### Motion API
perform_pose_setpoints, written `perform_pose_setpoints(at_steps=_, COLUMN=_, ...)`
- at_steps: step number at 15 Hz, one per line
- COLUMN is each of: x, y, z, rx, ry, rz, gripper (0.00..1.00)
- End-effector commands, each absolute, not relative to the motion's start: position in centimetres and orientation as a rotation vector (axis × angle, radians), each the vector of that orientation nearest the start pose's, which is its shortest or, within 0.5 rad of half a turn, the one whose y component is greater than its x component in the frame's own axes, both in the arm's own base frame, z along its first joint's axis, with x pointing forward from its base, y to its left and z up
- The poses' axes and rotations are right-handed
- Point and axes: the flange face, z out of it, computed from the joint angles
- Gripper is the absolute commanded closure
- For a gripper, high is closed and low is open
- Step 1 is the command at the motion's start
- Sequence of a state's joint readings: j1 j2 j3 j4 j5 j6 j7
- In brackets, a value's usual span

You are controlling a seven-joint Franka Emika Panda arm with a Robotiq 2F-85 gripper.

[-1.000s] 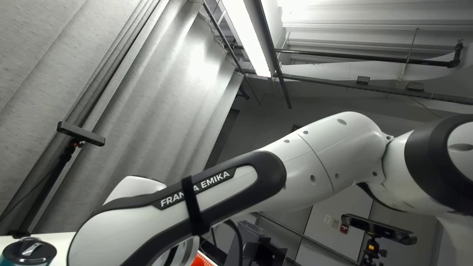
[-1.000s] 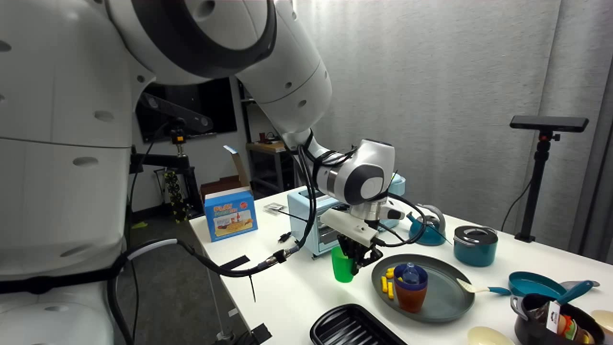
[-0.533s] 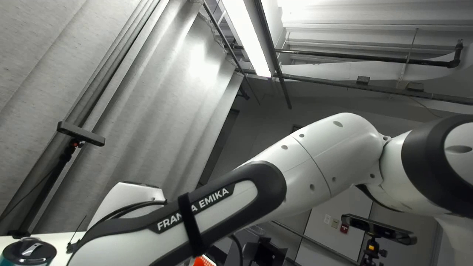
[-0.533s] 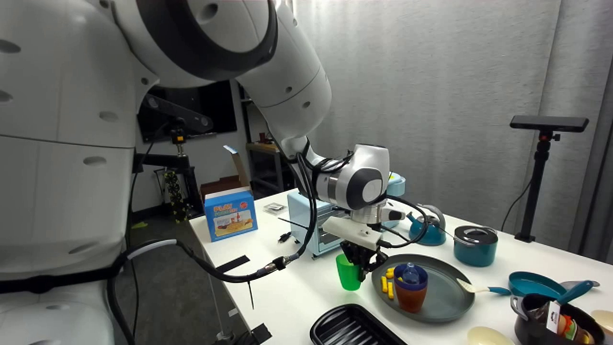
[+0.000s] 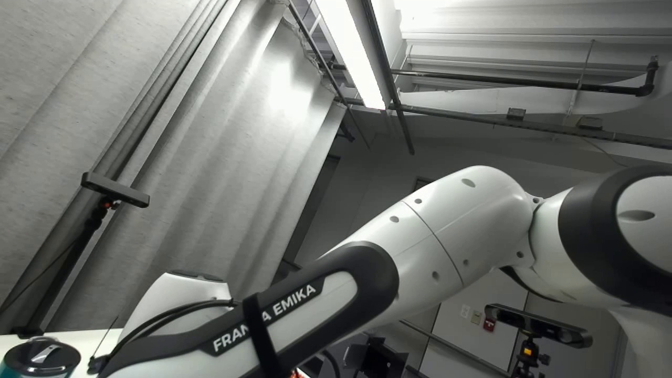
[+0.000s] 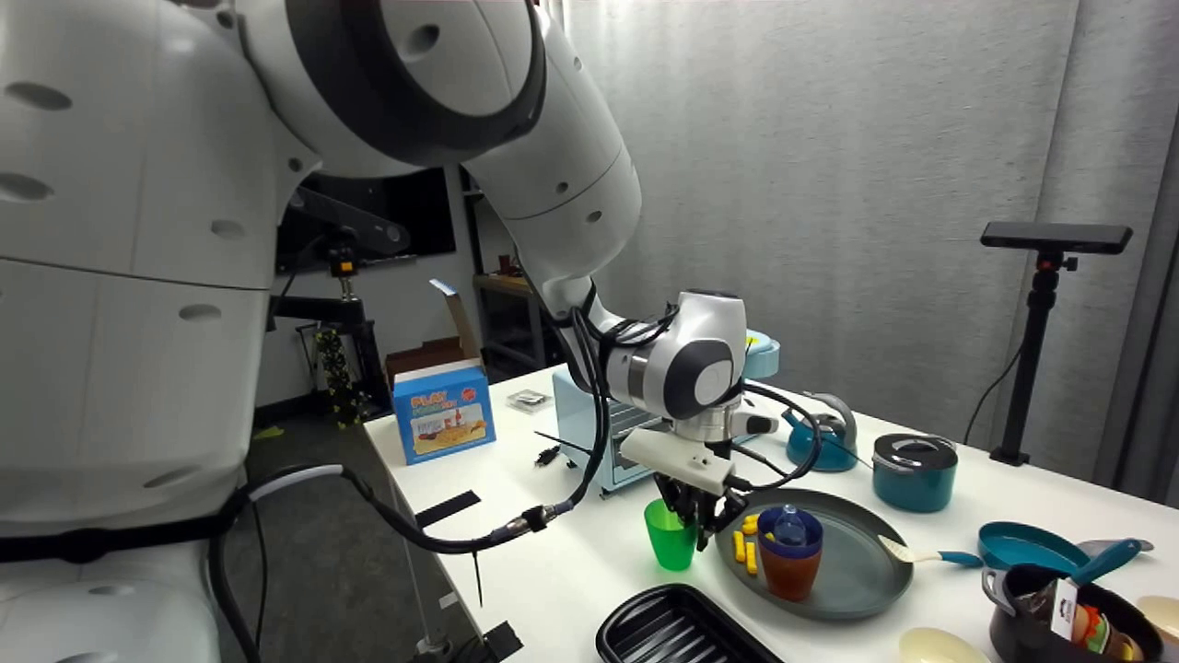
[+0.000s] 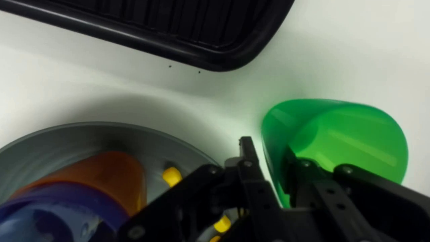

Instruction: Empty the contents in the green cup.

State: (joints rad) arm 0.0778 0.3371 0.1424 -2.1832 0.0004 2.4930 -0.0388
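A green cup (image 6: 674,549) stands upright or nearly so on the white table, left of a grey plate (image 6: 870,557) in an exterior view. My gripper (image 7: 268,145) straddles its near wall in the wrist view: one finger is inside the cup (image 7: 362,141), the other outside. The jaws are partly open; a white strip shows between the outer finger and the wall. No pieces show in the visible part of the cup's inside. Yellow pieces (image 6: 740,545) lie on the plate, beside an orange cup (image 6: 790,578) with a purple cup (image 6: 811,534) in it. One exterior view shows only the arm.
A black grill tray (image 6: 677,626) lies in front of the green cup and also shows in the wrist view (image 7: 215,60). A light blue toaster oven (image 6: 576,405) stands behind. A kettle (image 6: 824,447), pots (image 6: 912,483) and a pan are to the right.
The arm and gripper have come down and slightly toward the tray, and the green cup has moved with them, lower in the view. The outer finger now stands apart from its wall.
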Motion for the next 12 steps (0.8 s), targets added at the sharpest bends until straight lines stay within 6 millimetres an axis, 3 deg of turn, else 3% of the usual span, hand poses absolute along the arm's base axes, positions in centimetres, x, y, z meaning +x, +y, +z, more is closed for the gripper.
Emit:
perform_pose_setpoints(at_steps=1, x=54.3, y=12.3, z=23.2, rx=-3.08, ry=-0.381, rz=0.024, gripper=0.47)
perform_pose_setpoints(at_steps=7, x=54.5, y=12.1, z=23.7, rx=-3.077, ry=-0.371, rz=0.014, gripper=0.03)
perform_pose_setpoints(at_steps=12, x=55.0, y=11.6, z=26.5, rx=-3.064, ry=-0.34, rz=-0.092, gripper=0.0)
